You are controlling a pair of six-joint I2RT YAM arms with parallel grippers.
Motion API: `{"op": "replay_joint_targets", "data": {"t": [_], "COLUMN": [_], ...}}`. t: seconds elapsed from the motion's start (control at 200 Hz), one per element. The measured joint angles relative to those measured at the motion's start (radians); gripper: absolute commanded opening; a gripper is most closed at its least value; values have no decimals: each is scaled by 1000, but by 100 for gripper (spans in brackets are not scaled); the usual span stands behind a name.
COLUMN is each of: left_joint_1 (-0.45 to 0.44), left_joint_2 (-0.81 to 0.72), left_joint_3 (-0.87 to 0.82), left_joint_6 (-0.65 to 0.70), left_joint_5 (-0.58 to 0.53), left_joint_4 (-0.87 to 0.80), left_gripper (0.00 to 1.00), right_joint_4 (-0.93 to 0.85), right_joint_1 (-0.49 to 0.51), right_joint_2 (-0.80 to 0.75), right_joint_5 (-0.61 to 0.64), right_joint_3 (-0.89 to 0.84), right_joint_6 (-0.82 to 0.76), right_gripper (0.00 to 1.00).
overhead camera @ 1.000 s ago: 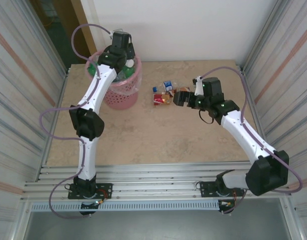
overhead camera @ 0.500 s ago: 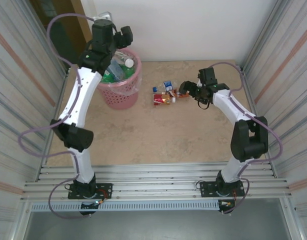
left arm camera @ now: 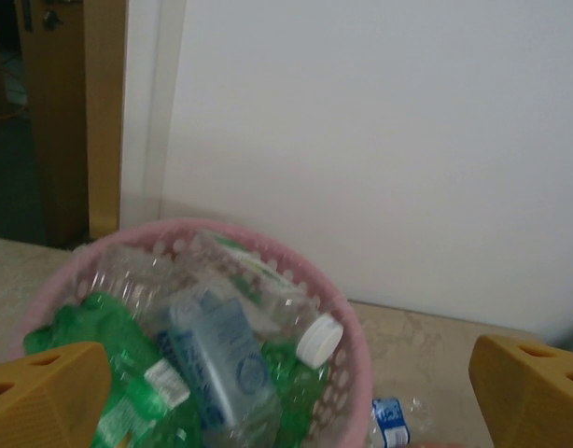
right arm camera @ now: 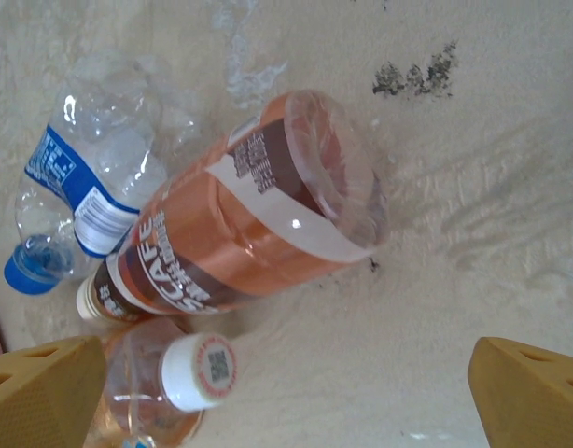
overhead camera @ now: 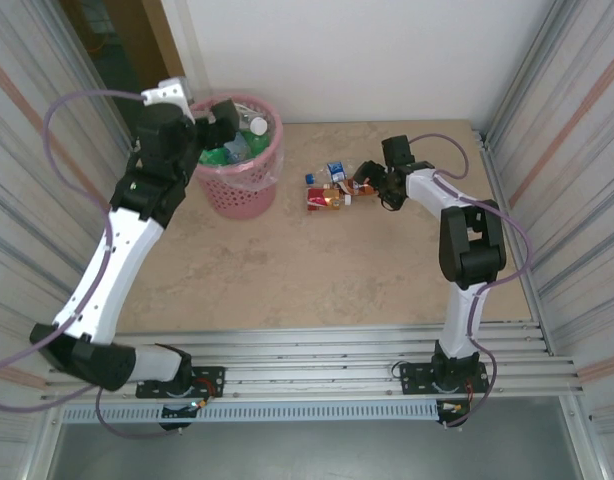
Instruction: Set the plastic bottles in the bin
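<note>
Top external view gives me the pink lattice bin (overhead camera: 249, 190) at the far left of the worktop (overhead camera: 287, 270), and I place everything else from it. My left tool (overhead camera: 223, 116) hangs just above the bin's left rim, aimed across its mouth. On the left wrist camera its two yellow fingers (left arm camera: 44, 392) stand wide apart with nothing between them, so I read it as released and empty. Below it the bin is well filled. Crushed green bottles (left arm camera: 100, 327) lie on its left side, and a clear bottle with a pale blue label (left arm camera: 221, 359) lies on top near the middle. A white cap (left arm camera: 319, 341) sits close to the right rim.

To the right of the bin, well apart from it, a small cluster of bottles (overhead camera: 332, 185) lies on the worktop. My right tool (overhead camera: 371, 184) sits at the side of that cluster away from the bin. On the right wrist camera its fingers (right arm camera: 44, 383) are spread wide and touch nothing, so it too is released. Under it an orange-brown bottle (right arm camera: 258, 215) with a brown and white label lies on its side. A crushed clear bottle with a blue cap (right arm camera: 81, 196) lies against it on the bin side. A white-capped bottle (right arm camera: 188, 373) lies just beside them.
</note>
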Motion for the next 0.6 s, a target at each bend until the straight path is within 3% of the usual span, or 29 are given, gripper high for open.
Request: {"op": "replay_joint_targets", "data": {"t": [0.271,0.601], "left_joint_1": [0,6], "left_joint_2": [-241,-338], "left_joint_3": [-273,-425], "left_joint_6": [-46,-115], "left_joint_5": [-8,-11], "left_joint_4": [50,44], "left_gripper": [99,99], "right_joint_4": [16,6], "right_joint_1": [14,12], "right_joint_2": [95,197], "right_joint_5": [0,23], "right_joint_3": [101,179], "right_joint_6": [26,43], "right_gripper": [98,99]}}
